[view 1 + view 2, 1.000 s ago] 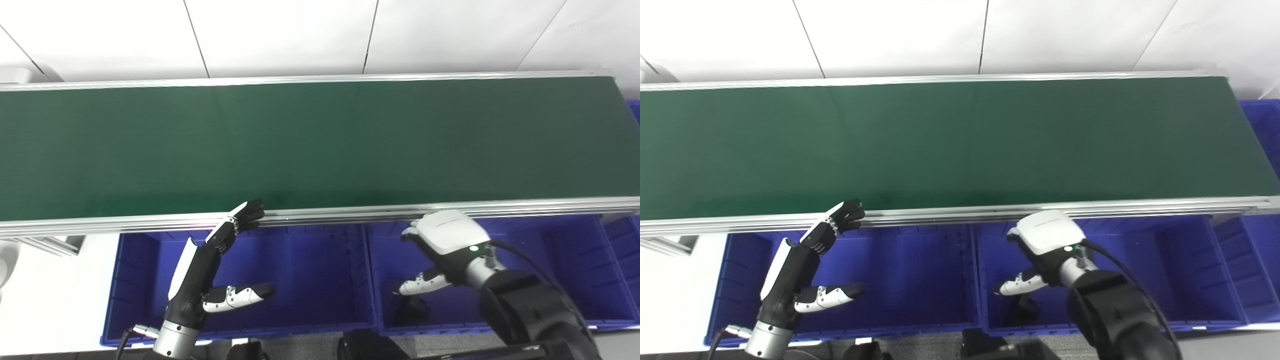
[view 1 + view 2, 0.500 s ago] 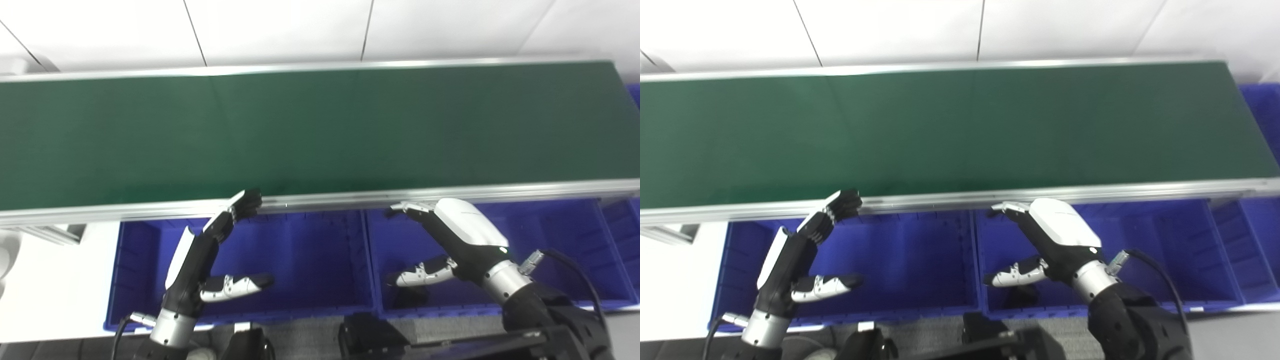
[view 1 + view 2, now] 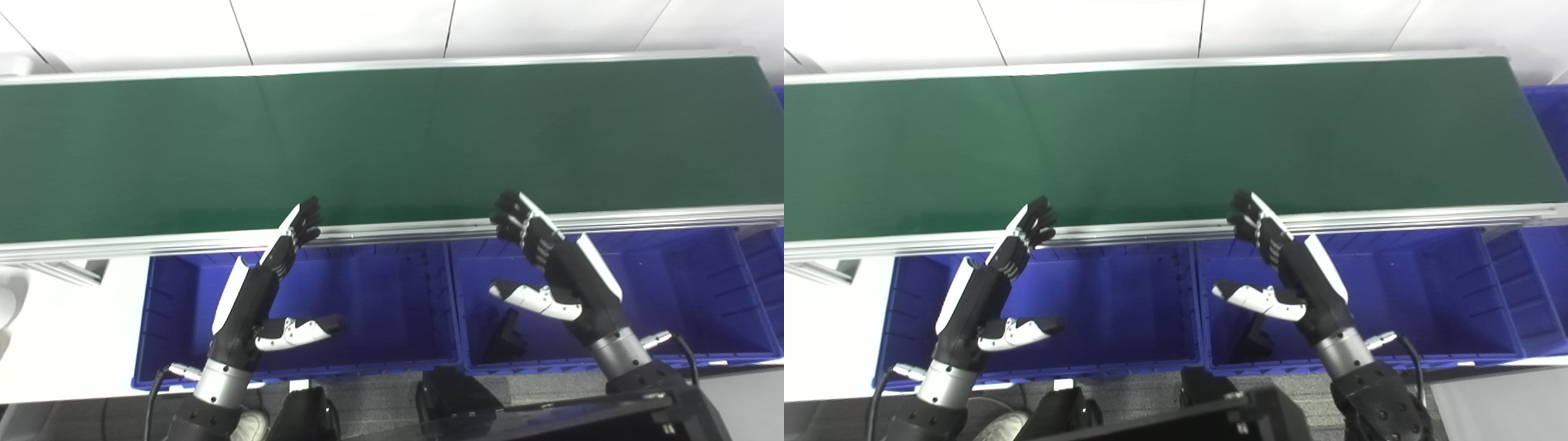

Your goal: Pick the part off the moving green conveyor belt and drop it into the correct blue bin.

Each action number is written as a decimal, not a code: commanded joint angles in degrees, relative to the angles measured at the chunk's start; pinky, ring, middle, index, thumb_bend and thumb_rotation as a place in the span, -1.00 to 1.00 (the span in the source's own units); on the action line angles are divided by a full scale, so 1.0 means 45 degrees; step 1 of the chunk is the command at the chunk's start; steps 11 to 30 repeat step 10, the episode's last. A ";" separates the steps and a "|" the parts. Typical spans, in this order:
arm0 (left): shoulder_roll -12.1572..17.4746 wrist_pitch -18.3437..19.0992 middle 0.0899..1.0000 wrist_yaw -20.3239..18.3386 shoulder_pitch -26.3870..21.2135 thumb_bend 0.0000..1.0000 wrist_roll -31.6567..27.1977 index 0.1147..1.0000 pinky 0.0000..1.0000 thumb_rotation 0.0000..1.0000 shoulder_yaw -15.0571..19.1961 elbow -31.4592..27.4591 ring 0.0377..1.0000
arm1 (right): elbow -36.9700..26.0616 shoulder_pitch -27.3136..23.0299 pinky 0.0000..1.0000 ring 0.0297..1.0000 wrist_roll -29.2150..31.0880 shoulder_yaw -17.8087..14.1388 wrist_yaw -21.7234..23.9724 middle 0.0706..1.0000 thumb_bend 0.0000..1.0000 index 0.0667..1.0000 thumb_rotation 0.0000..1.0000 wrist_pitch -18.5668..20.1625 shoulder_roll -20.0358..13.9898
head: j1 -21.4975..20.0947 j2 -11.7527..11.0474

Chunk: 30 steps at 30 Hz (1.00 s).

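The green conveyor belt (image 3: 392, 141) runs across the view and carries no part. My left hand (image 3: 263, 288) is open and empty, raised over the left blue bin (image 3: 380, 318), fingertips at the belt's near rail. My right hand (image 3: 551, 269) is open and empty, palm turned inward over the middle blue bin (image 3: 686, 306), thumb spread to the left. A dark part (image 3: 505, 334) lies on the floor of the middle bin, below the right hand. It also shows in the right eye view (image 3: 1252, 343).
The aluminium rail (image 3: 429, 231) edges the belt just above the bins. Another blue bin (image 3: 765, 269) shows at the far right. A white surface (image 3: 61, 343) lies left of the bins. Black equipment (image 3: 453, 404) sits at the bottom edge.
My right hand has turned from back-up, fingers bent down into the bin, to palm-inward with fingers stretched toward the rail. The dark part is now uncovered. The camera has tilted; the left hand stays much as before.
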 commanded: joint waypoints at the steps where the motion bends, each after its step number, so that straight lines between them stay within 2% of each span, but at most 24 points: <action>1: -0.0018 -0.0595 0.93 0.0166 0.0147 0.45 0.0173 0.93 0.79 0.13 0.0055 -0.0159 0.88 | -0.0110 0.0196 0.77 0.80 0.0233 0.0186 -0.0307 0.87 0.72 0.91 -0.03 -0.1015 -0.0098 | -0.0049 -0.0109; 5: -0.0033 -0.0871 0.94 0.0114 0.0297 0.45 0.0046 0.94 0.81 0.13 0.0065 0.0007 0.89 | 0.0050 0.0303 0.77 0.82 0.0077 0.0550 -0.0702 0.87 0.75 0.91 0.04 -0.1393 -0.0183 | -0.0207 -0.0420; 6: -0.0021 -0.0800 0.95 0.0096 0.0370 0.46 0.0071 0.94 0.82 0.13 0.0065 -0.0058 0.90 | 0.0086 0.0364 0.77 0.82 0.0012 0.0619 -0.0810 0.88 0.75 0.91 0.06 -0.1507 -0.0189 | -0.0345 -0.0784; 7: -0.0018 -0.0751 0.95 0.0101 0.0449 0.45 0.0125 0.95 0.82 0.12 0.0071 -0.0116 0.90 | 0.0109 0.0426 0.77 0.82 -0.0070 0.0685 -0.0937 0.88 0.74 0.91 0.10 -0.1593 -0.0183 | -0.0409 -0.0836; 10: -0.0019 -0.0899 0.97 0.0104 0.0519 0.46 0.0109 0.96 0.84 0.10 0.0077 -0.0045 0.92 | 0.0159 0.0517 0.76 0.81 -0.0209 0.0850 -0.1261 0.87 0.67 0.91 0.23 -0.1766 -0.0128 | -0.0572 -0.0812; 30: -0.0019 -0.0899 0.97 0.0104 0.0519 0.46 0.0109 0.96 0.84 0.10 0.0077 -0.0045 0.92 | 0.0159 0.0517 0.76 0.81 -0.0209 0.0850 -0.1261 0.87 0.67 0.91 0.23 -0.1766 -0.0128 | -0.0572 -0.0812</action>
